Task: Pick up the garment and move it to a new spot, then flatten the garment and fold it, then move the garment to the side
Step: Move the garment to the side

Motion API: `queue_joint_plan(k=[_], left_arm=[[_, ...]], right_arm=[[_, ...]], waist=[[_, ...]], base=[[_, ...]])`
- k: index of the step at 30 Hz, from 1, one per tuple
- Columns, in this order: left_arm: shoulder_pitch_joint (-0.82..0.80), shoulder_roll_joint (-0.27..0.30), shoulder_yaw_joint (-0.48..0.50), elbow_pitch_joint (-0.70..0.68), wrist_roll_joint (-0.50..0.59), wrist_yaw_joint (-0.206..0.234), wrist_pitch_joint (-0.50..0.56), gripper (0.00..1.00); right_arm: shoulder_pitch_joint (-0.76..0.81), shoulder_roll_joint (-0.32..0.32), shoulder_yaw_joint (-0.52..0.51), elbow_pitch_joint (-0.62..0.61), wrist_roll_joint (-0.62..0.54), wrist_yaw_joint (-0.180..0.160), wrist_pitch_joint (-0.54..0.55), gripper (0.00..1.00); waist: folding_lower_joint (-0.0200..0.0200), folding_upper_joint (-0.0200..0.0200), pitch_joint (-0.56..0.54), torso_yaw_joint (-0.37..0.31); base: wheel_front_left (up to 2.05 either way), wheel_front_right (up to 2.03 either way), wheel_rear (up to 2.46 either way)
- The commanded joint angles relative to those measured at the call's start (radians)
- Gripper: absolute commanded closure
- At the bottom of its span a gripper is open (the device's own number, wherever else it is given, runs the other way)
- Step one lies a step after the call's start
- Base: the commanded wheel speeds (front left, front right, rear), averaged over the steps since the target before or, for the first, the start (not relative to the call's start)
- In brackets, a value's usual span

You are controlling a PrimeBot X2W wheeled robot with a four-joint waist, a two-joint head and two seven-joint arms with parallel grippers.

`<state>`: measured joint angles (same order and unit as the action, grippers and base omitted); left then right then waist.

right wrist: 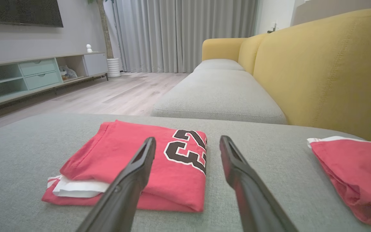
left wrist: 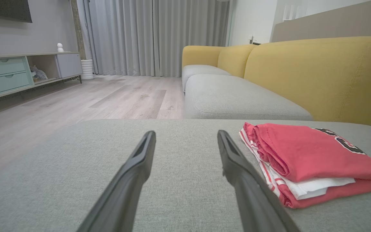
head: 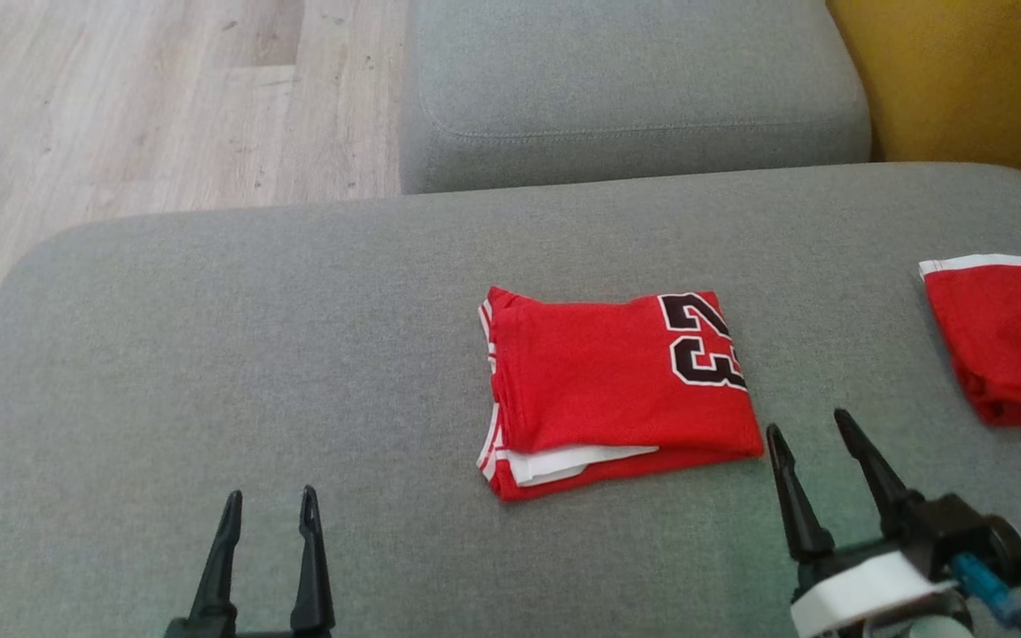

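Note:
The garment (head: 617, 385) is a red jersey with black numerals and white trim, folded into a neat square on the grey sofa cushion (head: 298, 354). The left wrist view has the garment (left wrist: 308, 161) at the right, and the right wrist view has the garment (right wrist: 140, 167) just ahead. My left gripper (head: 267, 505) stands open near the cushion's front edge, well left of the jersey, nothing between its fingers. My right gripper (head: 807, 430) is open too, just off the jersey's near right corner, not touching it.
A second red cloth with white trim (head: 1007, 341) lies at the cushion's right edge. Behind is another grey seat cushion (head: 635, 89) and the yellow sofa back (head: 962, 80). Wooden floor (head: 138, 106) lies to the far left.

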<state>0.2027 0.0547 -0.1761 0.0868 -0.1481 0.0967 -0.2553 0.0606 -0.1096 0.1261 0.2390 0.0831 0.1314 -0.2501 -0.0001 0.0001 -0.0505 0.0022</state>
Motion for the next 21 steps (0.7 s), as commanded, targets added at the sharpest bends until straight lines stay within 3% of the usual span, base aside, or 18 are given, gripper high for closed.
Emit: queue_joint_plan(k=[1, 21], left_arm=[[-0.028, -0.004, 0.038, -0.030, 0.011, 0.004, -0.006, 0.00], [-0.005, -0.005, 0.047, -0.017, 0.025, -0.001, -0.006, 0.00]], right_arm=[[-0.016, 0.001, 0.011, -0.038, -0.014, -0.001, -0.012, 0.00], [0.019, 0.039, 0.004, -0.019, -0.044, -0.001, -0.012, 0.00]], waist=[[0.0001, -0.0001, -0.003, 0.002], [0.0001, -0.0001, -0.022, 0.004]], base=[[0.00, 0.00, 0.00], [0.00, 0.00, 0.00]])
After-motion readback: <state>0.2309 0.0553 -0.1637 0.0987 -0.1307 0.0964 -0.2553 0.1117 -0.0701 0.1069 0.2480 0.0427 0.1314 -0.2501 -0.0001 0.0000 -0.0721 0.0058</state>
